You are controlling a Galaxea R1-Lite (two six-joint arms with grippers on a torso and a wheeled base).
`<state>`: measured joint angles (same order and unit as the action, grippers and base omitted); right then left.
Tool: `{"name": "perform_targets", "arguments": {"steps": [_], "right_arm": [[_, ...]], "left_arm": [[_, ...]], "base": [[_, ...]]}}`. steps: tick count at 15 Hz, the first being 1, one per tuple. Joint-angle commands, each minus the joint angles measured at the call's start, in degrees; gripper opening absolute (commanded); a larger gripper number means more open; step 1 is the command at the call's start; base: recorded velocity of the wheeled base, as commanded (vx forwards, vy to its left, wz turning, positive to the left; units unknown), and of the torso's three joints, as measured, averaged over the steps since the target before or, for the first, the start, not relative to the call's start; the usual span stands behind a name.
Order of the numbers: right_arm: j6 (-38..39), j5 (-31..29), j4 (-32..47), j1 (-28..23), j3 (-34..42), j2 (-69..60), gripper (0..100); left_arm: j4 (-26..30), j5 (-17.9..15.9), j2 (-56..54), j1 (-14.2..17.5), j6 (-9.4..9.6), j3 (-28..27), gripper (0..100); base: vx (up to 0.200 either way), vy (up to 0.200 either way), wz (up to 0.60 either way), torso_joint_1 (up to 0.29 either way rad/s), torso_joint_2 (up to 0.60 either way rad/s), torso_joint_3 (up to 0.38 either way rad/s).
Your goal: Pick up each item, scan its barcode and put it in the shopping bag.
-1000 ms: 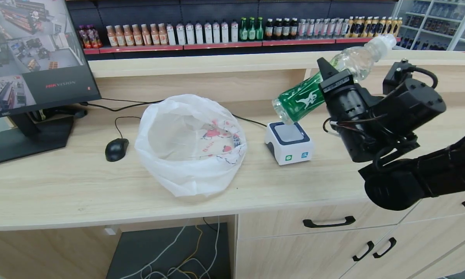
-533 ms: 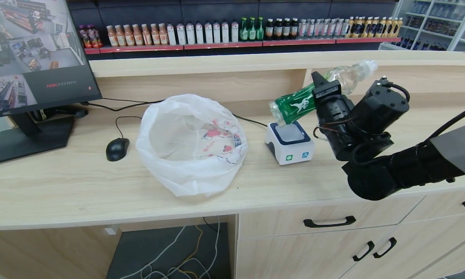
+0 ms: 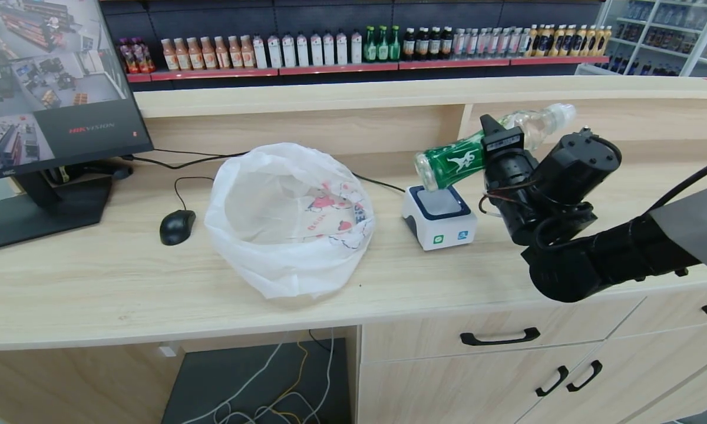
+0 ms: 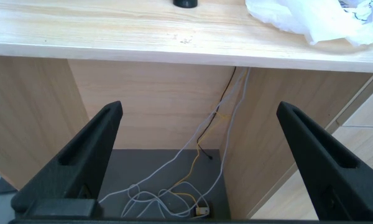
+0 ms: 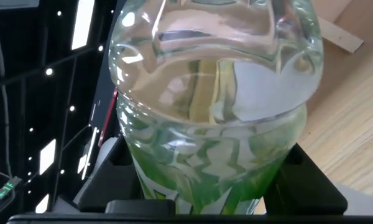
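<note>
Crowding the scanner (image 3: 439,217): shopping bag (image 3: 288,218) leftward (mouse (image 3: 177,227) beyond), bottle (image 3: 453,162) overhead.

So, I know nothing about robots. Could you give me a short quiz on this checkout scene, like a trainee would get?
1. True or false: the bottle lies inside the shopping bag.
2. The bottle's base hangs over which? A mouse, B scanner, C monitor.
3. Fill in: the fingers of the left gripper, down below the counter, are ___.
Key: 1 false, the right gripper holds it in the air; 2 B; 3 open.
</note>
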<state>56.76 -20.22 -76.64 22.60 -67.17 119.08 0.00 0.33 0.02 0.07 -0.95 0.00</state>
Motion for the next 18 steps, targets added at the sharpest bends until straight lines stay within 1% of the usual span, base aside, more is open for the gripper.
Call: {"name": "perform_targets", "arguments": {"steps": [1,4,18], "right_arm": [[0.19,0.01,0.00,0.07,0.02,0.37,0],[0.28,0.10,0.97,0.34,0.02,0.37,0],[0.90,-0.08,0.53,0.43,1.69,1.42,0]], "left_arm": [[0.00,0.02,-0.02,0.01,-0.02,0.00,100],[0.00,0.02,-0.02,0.01,-0.02,0.00,100],[0.00,0.02,-0.02,0.01,-0.02,0.00,100]], "base": [[0.000,0.000,0.00,0.000,0.00,0.000],[0.000,0.000,0.00,0.000,0.00,0.000],[0.000,0.000,0.00,0.000,0.00,0.000]]}}
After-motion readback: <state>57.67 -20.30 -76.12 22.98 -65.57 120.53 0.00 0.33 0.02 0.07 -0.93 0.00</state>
